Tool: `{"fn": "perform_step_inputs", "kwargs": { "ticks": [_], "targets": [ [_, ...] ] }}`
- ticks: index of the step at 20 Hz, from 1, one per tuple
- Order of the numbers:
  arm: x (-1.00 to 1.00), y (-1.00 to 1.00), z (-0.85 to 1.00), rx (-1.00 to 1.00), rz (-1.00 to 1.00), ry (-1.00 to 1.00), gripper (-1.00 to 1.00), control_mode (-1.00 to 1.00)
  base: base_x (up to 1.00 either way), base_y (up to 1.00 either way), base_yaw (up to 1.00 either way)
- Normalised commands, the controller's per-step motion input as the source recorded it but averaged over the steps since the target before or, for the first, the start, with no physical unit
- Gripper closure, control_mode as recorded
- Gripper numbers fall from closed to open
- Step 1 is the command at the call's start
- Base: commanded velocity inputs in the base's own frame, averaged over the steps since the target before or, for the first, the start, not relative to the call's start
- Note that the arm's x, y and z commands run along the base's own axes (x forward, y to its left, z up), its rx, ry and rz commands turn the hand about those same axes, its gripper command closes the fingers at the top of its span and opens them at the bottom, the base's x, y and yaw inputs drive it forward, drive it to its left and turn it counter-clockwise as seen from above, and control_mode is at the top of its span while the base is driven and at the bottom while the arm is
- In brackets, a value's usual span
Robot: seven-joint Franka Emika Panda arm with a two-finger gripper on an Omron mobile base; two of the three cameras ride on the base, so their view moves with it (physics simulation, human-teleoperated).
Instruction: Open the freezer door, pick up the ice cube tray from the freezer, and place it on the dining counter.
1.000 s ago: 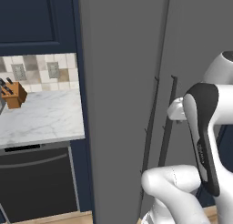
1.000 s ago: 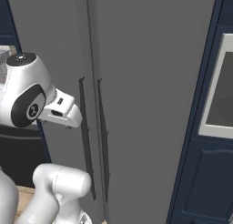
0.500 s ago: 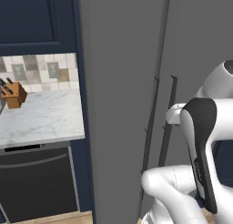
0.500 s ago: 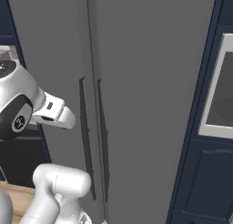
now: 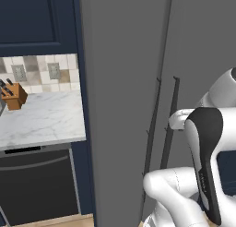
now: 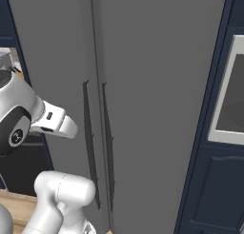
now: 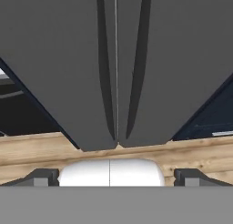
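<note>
The dark grey fridge stands shut in front of me. Its narrow left panel is the freezer door (image 6: 52,62) (image 5: 120,83) (image 7: 54,59), with a thin black vertical handle (image 6: 88,142) (image 5: 152,124) (image 7: 105,73) beside the centre seam. The wider door (image 6: 157,85) to its right has a matching handle (image 6: 107,147). My gripper (image 7: 116,178) is open, its fingertips (image 7: 43,177) spread wide, aimed at the lower part of the seam and a way back from the doors. The ice cube tray is hidden behind the shut door. The dining counter is out of view.
Left of the fridge is a marble worktop (image 5: 41,120) with a knife block (image 5: 14,96) against tiles, and a black appliance (image 5: 37,184) below it. A built-in oven (image 6: 231,104) in navy cabinets stands to the right. Wooden floor (image 7: 45,148) runs along the fridge's foot.
My arm has folded lower and drawn back from the doors. The doors stay shut and the gripper stays open.
</note>
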Motion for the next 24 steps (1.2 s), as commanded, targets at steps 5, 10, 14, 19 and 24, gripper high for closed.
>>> {"fn": "perform_step_inputs", "kwargs": {
  "ticks": [5,10,14,19,24],
  "targets": [
    [0.0,0.0,0.0,0.0,0.0,0.0,-1.0,-1.0,0.0,0.0,0.0],
    [0.0,0.0,0.0,0.0,0.0,0.0,-1.0,-1.0,0.0,0.0,0.0],
    [0.0,0.0,0.0,0.0,0.0,0.0,-1.0,1.0,-0.03,0.0,0.0],
    [0.0,0.0,0.0,0.0,0.0,0.0,-1.0,1.0,-0.15,-0.33,0.0],
    [0.0,0.0,0.0,0.0,0.0,0.0,-1.0,1.0,-0.19,-0.59,0.0]
  ]
}}
